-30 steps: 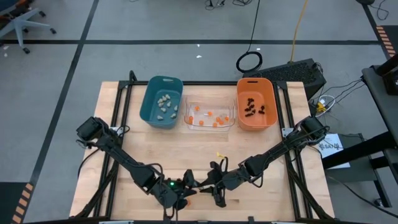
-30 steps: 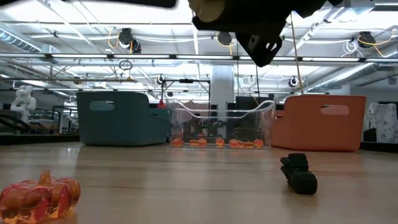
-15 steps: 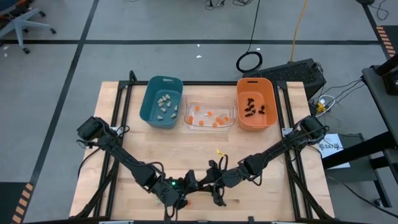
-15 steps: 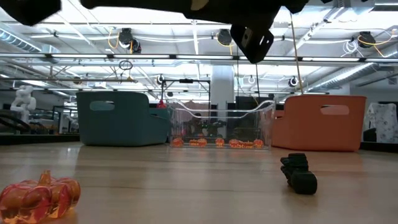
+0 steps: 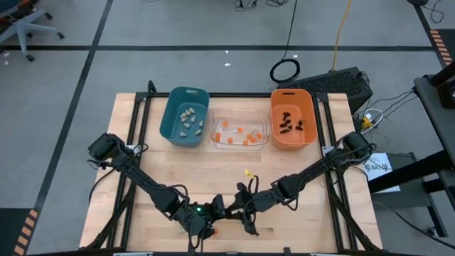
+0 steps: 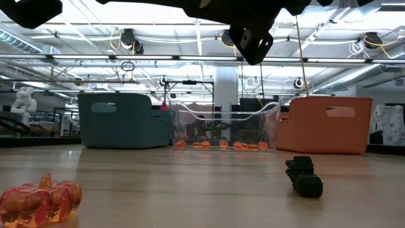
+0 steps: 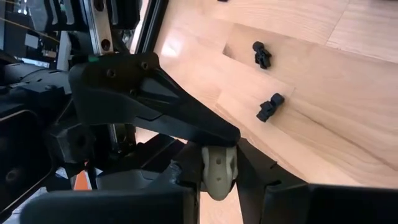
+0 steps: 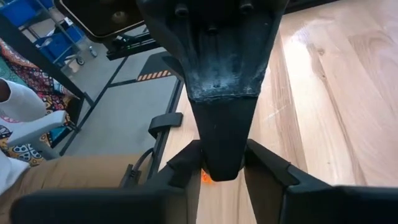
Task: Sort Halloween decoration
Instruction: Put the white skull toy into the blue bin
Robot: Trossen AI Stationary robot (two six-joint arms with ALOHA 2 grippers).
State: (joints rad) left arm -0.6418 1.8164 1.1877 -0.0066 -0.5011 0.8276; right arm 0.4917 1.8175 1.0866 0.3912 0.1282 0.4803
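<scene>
My two grippers meet tip to tip above the table's near edge, my left gripper (image 5: 219,208) coming from the left and my right gripper (image 5: 242,208) from the right. My left gripper (image 7: 217,182) is shut on a pale beige lump (image 7: 217,169). The tip of my right gripper (image 7: 221,132) stands right against the lump's top; I cannot tell whether it holds it. On the wood below lie an orange pumpkin trinket (image 6: 41,197) and two black spidery trinkets (image 7: 262,54) (image 7: 270,107). My left gripper pinches the pale lump by its two sides (image 7: 209,173) between its two fingers. It comes from the table's left, slanting down. The lump is lifted clear of the table, and its top is covered by the right gripper's tip.
At the far side stand a teal bin (image 5: 168,117) with pale lumps, a clear bin (image 5: 213,135) with small orange pieces and an orange bin (image 5: 274,124) with black ones. Bare wood lies between the bins and the grippers.
Both grippers have stayed over the near edge. My left gripper has rolled a little about its own line; in the low view its dark body now shows in the top left corner, and the pale lump seen overhead a second ago is covered.
</scene>
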